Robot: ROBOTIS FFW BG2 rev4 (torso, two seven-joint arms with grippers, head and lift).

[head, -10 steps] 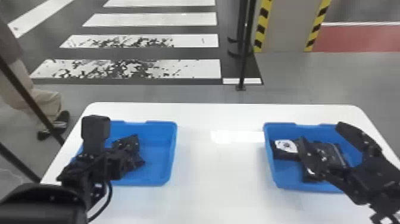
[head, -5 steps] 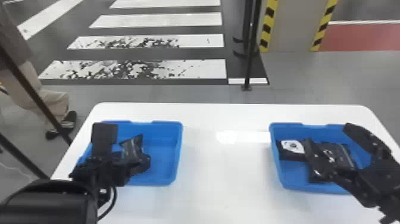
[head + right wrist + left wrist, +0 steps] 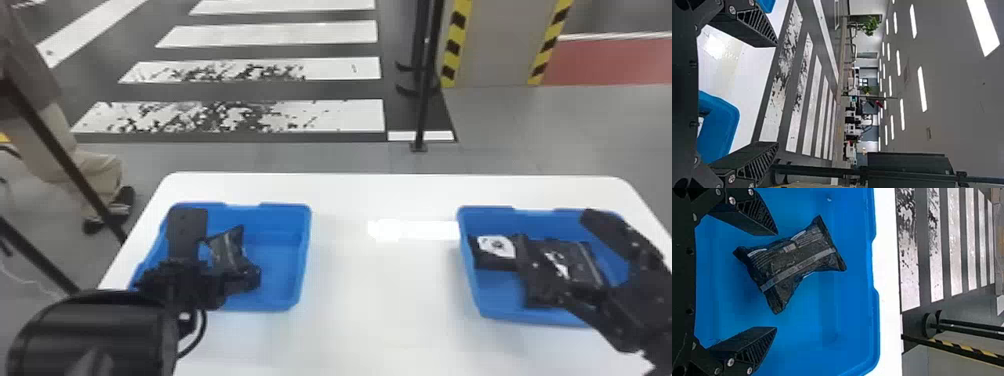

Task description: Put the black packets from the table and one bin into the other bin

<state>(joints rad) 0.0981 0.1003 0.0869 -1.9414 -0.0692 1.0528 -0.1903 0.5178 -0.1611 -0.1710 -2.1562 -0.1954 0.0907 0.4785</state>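
Note:
In the head view my left gripper (image 3: 221, 245) is over the left blue bin (image 3: 280, 298), around the one black packet (image 3: 227, 250) lying in it. The left wrist view has that packet (image 3: 793, 260) slanted on the bin floor, beyond the open fingers of my left gripper (image 3: 776, 281), nothing held. My right gripper (image 3: 555, 230) stays above the right blue bin (image 3: 470, 280), seen high over the table. In that bin lie a black packet with a white label (image 3: 495, 247) and more dark packets (image 3: 575, 260), partly hidden by the fingers. My right gripper (image 3: 777, 94) is open and empty.
The white table (image 3: 370, 300) has its bare middle between the two bins. A thin black post (image 3: 425, 100) stands on the floor behind the table, and dark slanting bars (image 3: 55, 145) cross at the left.
The whole head view has shifted slightly, moving the scene rightward. Against the left bin, my left gripper has moved a little right and nearer the table's front. My right gripper has kept its place.

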